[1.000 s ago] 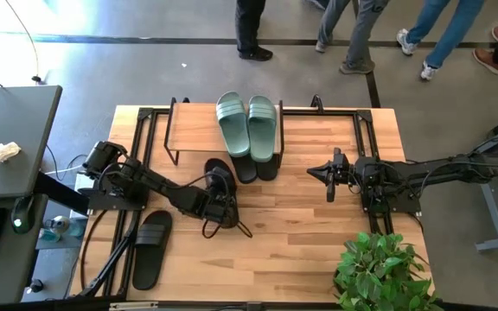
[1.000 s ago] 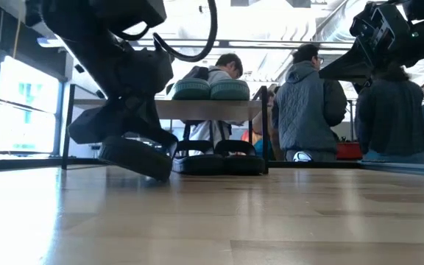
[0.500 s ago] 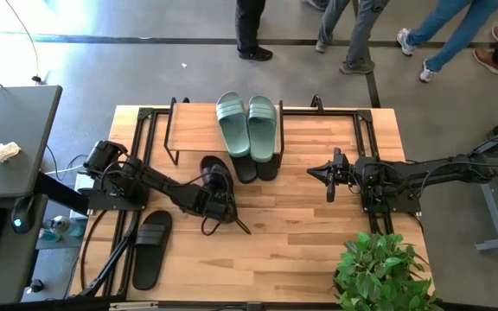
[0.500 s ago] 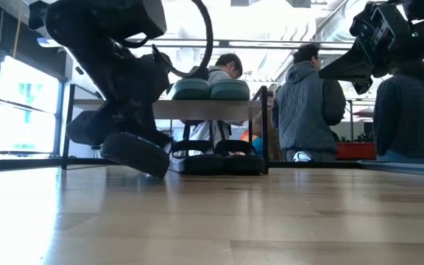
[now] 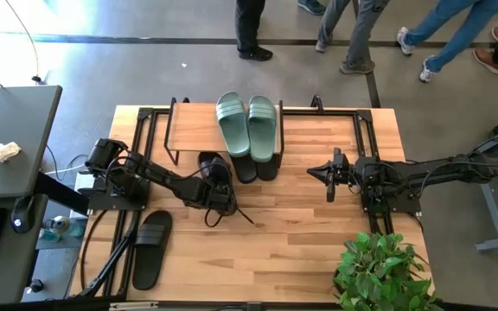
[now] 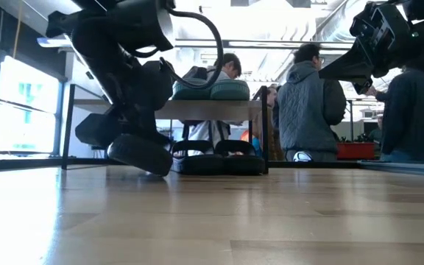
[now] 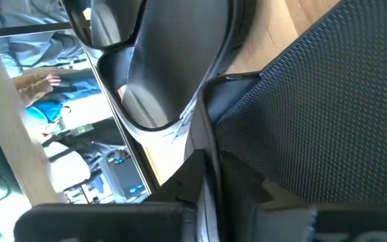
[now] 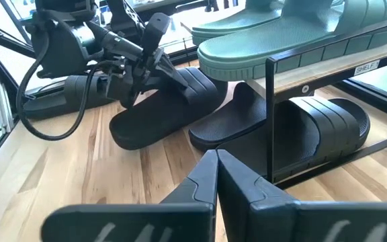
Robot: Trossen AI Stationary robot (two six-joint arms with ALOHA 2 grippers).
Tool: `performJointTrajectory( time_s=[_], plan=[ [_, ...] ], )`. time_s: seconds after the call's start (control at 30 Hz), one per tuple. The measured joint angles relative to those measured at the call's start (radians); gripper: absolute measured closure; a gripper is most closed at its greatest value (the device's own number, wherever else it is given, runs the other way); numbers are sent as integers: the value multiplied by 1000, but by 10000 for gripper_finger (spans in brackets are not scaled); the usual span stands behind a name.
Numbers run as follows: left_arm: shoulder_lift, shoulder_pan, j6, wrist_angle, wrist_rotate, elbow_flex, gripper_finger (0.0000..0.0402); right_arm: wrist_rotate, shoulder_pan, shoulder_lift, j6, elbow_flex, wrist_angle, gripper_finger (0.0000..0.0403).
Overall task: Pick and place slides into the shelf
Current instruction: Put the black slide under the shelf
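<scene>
The shelf (image 5: 193, 130) stands at the table's far side with a sage-green pair of slides (image 5: 247, 123) on its plank. A black pair (image 5: 256, 167) lies under it on the table. My left gripper (image 5: 220, 197) is shut on a third black slide (image 5: 215, 170) just near of the shelf and left of that black pair. Another black slide (image 5: 150, 249) lies flat at the near left. My right gripper (image 5: 312, 173) hangs shut and empty right of the shelf. My left gripper pinches the black slide between its two fingers (image 8: 154, 50), at the strap's edge (image 7: 210, 128) on the side away from the shelf. The fingers slant down from the table's near left. The slide (image 8: 173, 107) sits low, its sole on or just above the table, slightly tilted.
The shelf's black metal legs (image 8: 269, 121) stand close to the held slide. A potted plant (image 5: 379, 268) fills the near right corner. People walk beyond the far edge. Bare wood lies in the table's middle and near part.
My left gripper has swung toward the far edge and the shelf, rolling a little. The black slide has gone with it, shifting toward the shelf's legs and staying low over the table.
</scene>
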Motion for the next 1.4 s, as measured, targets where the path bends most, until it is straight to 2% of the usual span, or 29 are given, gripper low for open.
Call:
performJointTrajectory(
  time_s=[0.33,0.43,0.53,0.67,0.77,0.83,0.9,0.97,1.07,1.23,1.4],
  plan=[
    [0,-24,19,-21,8,21,257,0,0,0,0,0,0,403],
    [0,-37,5,-79,12,51,227,0,0,0,0,0,0,403],
    [0,-71,-75,-181,22,129,206,0,0,0,0,0,0,403],
    [0,-139,-242,-339,117,268,193,0,0,0,0,0,0,403],
    [0,-188,-389,-433,243,389,194,0,0,0,0,0,0,403],
    [0,-220,-456,-433,350,458,200,0,0,0,0,0,0,403],
    [0,-258,-484,-381,440,501,209,0,0,0,0,0,0,403],
    [-1,-306,-483,-275,470,510,220,0,0,0,0,0,0,403],
    [34,-375,-471,-120,428,492,240,0,0,0,0,0,0,403],
    [169,-439,-571,-178,311,482,275,0,0,1,0,0,-9,403],
    [311,-422,-610,-159,286,483,318,0,0,0,0,2,-30,403]
  ],
)
